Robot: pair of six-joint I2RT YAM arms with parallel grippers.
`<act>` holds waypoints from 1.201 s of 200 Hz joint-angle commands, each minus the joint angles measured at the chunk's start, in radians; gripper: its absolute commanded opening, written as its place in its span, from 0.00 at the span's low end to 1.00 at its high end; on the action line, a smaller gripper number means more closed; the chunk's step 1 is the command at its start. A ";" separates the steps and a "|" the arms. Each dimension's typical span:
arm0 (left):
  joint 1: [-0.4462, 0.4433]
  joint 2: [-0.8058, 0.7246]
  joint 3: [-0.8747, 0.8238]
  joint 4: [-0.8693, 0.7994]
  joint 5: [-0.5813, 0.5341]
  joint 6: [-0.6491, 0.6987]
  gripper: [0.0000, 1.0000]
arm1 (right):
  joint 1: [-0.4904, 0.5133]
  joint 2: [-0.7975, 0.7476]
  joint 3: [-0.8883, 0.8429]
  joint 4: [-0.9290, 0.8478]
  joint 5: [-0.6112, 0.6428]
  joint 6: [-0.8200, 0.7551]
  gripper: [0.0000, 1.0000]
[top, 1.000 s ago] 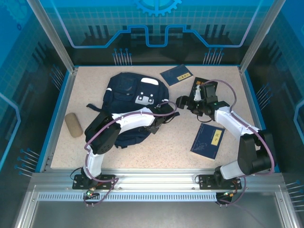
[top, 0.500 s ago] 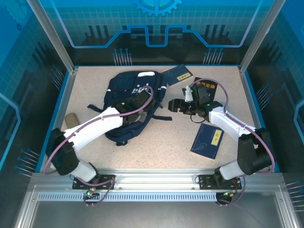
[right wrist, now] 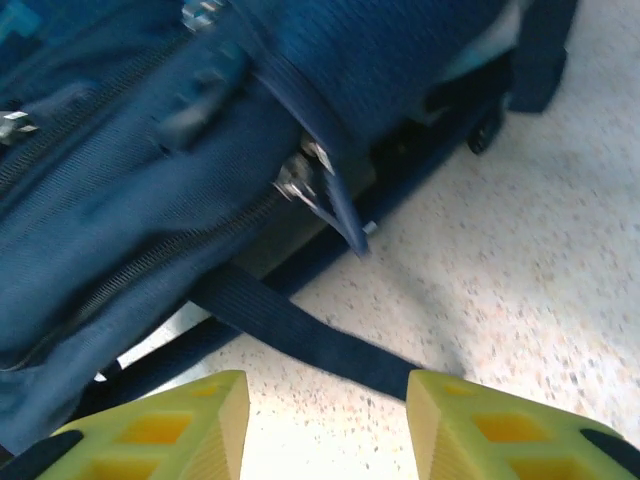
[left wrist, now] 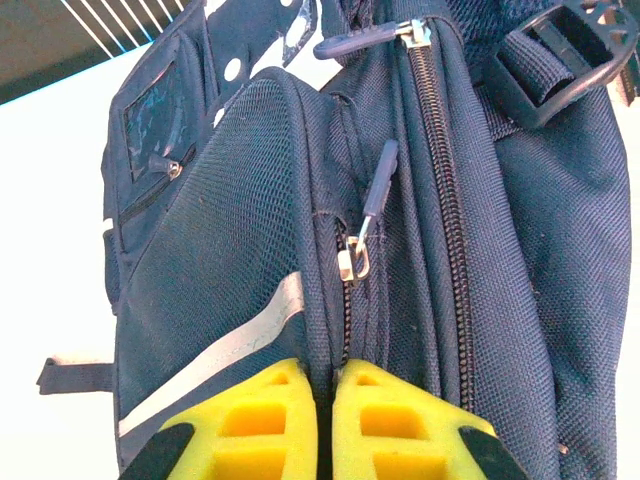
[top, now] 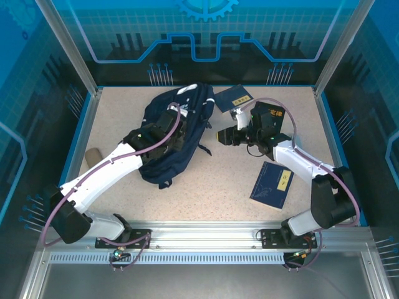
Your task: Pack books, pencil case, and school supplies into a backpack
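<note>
1x backpack (top: 190, 134): lying far-left on table (top: 218, 187), now tipping up higher vs. a sec ago. L gripper (left wrist: 332, 400) is pinching its fabric, jaws fully closed. R gripper (right wrist: 325, 390) is narrowing, approx. half-open, holding nothing, hovering over strap (right wrist: 300, 340). 3x books: far edge (top: 232, 98), under R arm (top: 271, 115), right side (top: 272, 184). 1x pencil case (top: 93, 154): sitting at left edge.

backpack (top: 163, 169) left of books (top: 272, 180)
</note>
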 commanded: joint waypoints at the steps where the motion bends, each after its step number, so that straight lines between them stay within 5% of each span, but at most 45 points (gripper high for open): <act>1: 0.005 -0.068 0.018 0.116 0.003 0.011 0.02 | 0.016 0.046 0.042 0.101 -0.115 -0.018 0.44; 33: 0.008 -0.078 0.020 0.116 0.014 -0.007 0.01 | 0.031 0.108 0.074 0.122 -0.134 -0.013 0.34; 95: 0.009 -0.089 0.024 0.108 0.029 -0.013 0.01 | 0.031 0.191 0.137 0.133 -0.115 -0.038 0.33; 176: 0.029 -0.119 0.016 0.085 0.083 0.000 0.01 | 0.032 0.239 0.205 0.048 -0.093 -0.135 0.51; 240: 0.047 -0.118 0.004 0.096 0.108 -0.005 0.01 | 0.041 0.260 0.225 0.067 -0.174 -0.160 0.21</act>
